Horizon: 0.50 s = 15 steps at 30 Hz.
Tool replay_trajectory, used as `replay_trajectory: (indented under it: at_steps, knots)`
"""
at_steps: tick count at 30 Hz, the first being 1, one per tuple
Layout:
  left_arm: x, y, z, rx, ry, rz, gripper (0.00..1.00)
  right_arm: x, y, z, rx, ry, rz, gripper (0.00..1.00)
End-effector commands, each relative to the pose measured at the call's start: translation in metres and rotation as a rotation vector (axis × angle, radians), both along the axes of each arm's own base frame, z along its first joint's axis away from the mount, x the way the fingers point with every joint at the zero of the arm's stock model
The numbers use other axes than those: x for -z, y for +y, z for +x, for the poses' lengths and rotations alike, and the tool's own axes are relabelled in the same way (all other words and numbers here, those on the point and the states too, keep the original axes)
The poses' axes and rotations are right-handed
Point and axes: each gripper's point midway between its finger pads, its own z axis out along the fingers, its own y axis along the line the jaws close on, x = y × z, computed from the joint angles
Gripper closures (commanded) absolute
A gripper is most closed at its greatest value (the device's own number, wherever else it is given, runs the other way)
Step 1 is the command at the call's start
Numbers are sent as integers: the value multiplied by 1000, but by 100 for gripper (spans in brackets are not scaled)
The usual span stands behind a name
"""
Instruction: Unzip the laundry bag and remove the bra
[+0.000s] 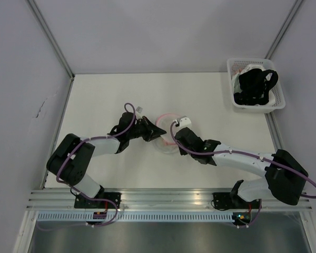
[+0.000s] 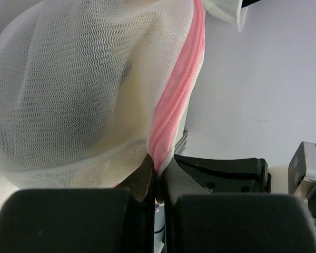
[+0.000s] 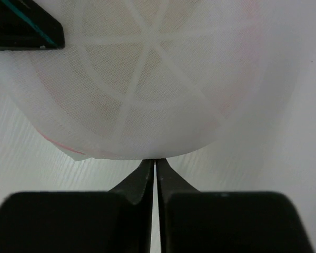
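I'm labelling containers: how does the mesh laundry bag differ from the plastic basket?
The laundry bag is round, soft mesh with pink trim; the basket is rectangular, rigid plastic. The laundry bag lies at the centre; the basket sits in the far right corner. The basket openly holds a black garment; the laundry bag's contents show only dimly through mesh. Both are white.

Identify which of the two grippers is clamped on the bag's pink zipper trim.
The left gripper: it pinches the pink zipper trim of the laundry bag. The right gripper closes at plain white mesh.
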Motion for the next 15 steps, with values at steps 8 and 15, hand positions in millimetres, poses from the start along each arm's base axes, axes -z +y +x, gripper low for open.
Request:
replay_trajectory:
  at_steps: [8,15]
  knots:
    - [-13,7,3,129,-92,18,98,-40,-43,13,245,-84,-68,100]
    - [-16,25,18,213,-123,48,98,-47,-76,21,369,-112,-136,100]
